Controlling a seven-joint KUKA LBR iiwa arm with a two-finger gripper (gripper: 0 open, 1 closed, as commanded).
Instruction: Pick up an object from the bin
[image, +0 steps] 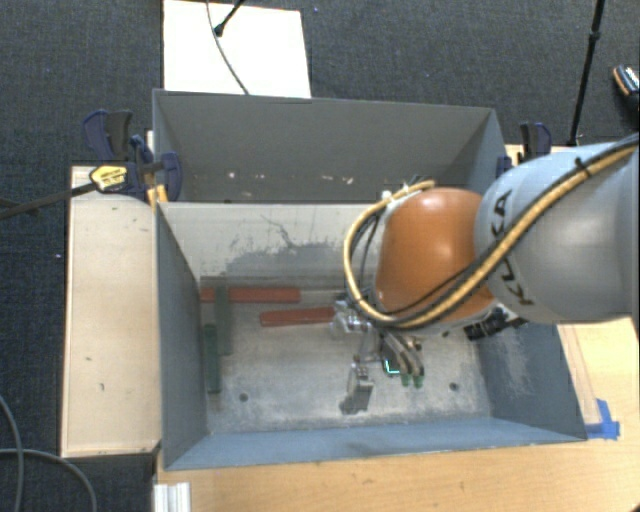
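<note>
My gripper (384, 379) hangs low over the bin floor, right of the middle and towards the front. Its fingers stand apart, one grey fingertip (357, 388) to the left and the other (411, 374) to the right, and I see nothing between them. The nearest loose thing is a reddish-brown flat bar (298, 317), lying crosswise on the floor just left of and behind the gripper, apart from it. A second reddish-brown bar (252, 295) lies along the foot of the back wall further left.
A dark green bar (212, 356) lies lengthwise against the left wall. The arm with its orange dome and looped cables covers the right rear part of the bin. Bare grey floor shows between the bars and the front wall.
</note>
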